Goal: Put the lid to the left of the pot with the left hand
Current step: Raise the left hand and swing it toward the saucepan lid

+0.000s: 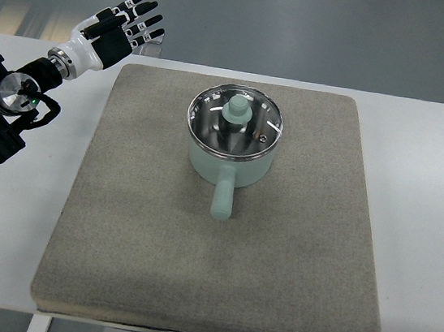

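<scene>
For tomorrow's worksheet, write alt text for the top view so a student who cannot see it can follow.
A pale green pot with its glass lid still on sits on a grey mat covering a white table, handle pointing toward the camera. The robot's left hand hovers open at the upper left, away from the pot.

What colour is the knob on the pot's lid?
Pale mint green, like the pot; the lid knob shows clearly in the top view.
</scene>
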